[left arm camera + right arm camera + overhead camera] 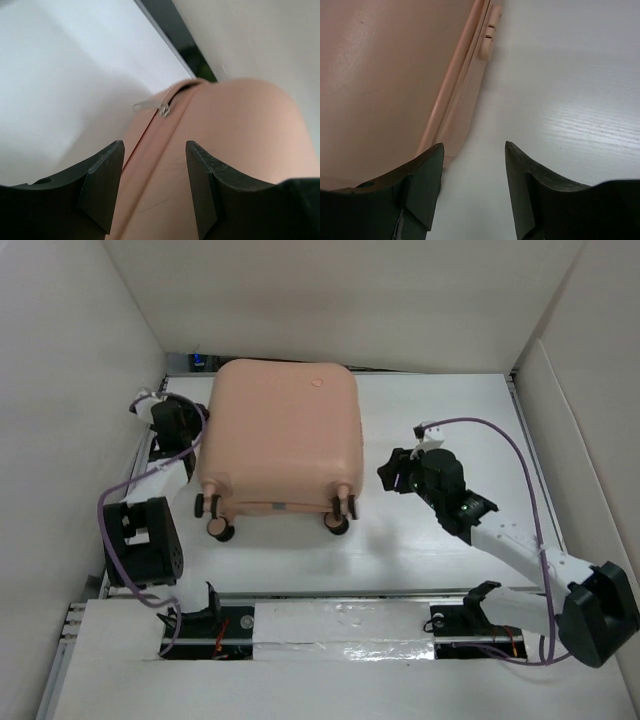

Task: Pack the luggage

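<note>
Luggage shut, inside hidden, left pincer parted near zipper pull, right pincer wide, empty

no legible text, even on the luggage.

The luggage, a peach-pink hard-shell suitcase, lies flat and closed on the desk, with its wheels on the near side. Its left seam with the zipper pull is right before the left pincer. Its right side lies just left of the right pincer.

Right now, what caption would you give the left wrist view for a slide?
Left fingers open above the peach suitcase, its silver zipper pull just ahead.
</note>
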`<state>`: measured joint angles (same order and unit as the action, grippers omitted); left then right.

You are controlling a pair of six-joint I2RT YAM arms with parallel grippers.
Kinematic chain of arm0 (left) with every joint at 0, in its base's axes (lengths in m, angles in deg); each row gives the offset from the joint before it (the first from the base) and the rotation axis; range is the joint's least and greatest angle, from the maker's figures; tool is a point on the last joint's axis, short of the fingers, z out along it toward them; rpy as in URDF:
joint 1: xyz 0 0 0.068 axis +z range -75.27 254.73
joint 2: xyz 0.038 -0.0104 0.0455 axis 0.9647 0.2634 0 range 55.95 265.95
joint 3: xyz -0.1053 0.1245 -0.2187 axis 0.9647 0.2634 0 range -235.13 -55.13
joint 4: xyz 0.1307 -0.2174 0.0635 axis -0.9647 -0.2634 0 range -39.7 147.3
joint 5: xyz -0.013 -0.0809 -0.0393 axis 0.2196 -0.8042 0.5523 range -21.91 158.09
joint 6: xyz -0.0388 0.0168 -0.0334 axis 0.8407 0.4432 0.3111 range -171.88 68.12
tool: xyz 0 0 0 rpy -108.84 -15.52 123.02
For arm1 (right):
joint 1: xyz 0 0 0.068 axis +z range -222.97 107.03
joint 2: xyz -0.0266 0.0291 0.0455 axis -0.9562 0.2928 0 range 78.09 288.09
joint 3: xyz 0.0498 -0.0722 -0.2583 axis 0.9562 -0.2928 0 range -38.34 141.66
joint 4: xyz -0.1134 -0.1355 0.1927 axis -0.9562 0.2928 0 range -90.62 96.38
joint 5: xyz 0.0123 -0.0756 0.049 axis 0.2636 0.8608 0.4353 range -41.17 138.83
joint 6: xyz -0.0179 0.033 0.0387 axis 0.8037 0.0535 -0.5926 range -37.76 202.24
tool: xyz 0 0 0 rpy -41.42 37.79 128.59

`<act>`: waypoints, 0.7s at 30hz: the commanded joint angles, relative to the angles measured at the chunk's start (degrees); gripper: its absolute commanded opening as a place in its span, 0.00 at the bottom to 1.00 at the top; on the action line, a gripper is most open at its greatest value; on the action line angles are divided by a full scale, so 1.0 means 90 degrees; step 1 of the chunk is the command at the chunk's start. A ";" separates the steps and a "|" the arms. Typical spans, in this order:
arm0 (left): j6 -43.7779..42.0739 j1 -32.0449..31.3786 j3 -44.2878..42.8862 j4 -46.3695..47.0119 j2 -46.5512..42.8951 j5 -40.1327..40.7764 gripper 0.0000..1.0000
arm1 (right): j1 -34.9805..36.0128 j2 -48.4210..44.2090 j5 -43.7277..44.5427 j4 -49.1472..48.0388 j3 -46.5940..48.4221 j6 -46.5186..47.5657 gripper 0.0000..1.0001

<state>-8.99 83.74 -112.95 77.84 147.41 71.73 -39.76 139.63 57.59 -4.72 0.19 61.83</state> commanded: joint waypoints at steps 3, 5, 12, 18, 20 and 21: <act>0.0370 -0.1196 0.2007 -0.0037 -0.0981 -0.1119 0.49 | -0.0428 0.1274 -0.0015 0.0261 0.0825 -0.0223 0.58; 0.0429 -0.1392 0.2341 0.0052 -0.1518 -0.0962 0.49 | -0.0671 0.1637 -0.0025 0.0260 0.1012 -0.0388 0.58; 0.0361 -0.2475 0.3620 0.0326 -0.3120 -0.0154 0.49 | -0.0878 0.2644 -0.0619 -0.0002 0.1891 -0.0243 0.58; 0.0644 -0.3442 0.4616 0.0394 -0.4292 0.0435 0.48 | -0.0878 0.4147 -0.1597 0.0725 0.4231 0.0050 0.58; 0.0751 -0.3831 0.4774 0.0326 -0.4692 0.0503 0.48 | -0.0878 0.4392 -0.1326 0.1742 0.5236 0.0099 0.60; 0.0752 -0.3979 0.4929 0.0258 -0.4839 0.0668 0.48 | -0.0878 0.4287 -0.1063 0.1841 0.5328 0.0099 0.66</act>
<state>-3.26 56.05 -73.80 91.13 104.38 89.87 -52.61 180.06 56.91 13.46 38.37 66.34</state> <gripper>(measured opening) 0.489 0.603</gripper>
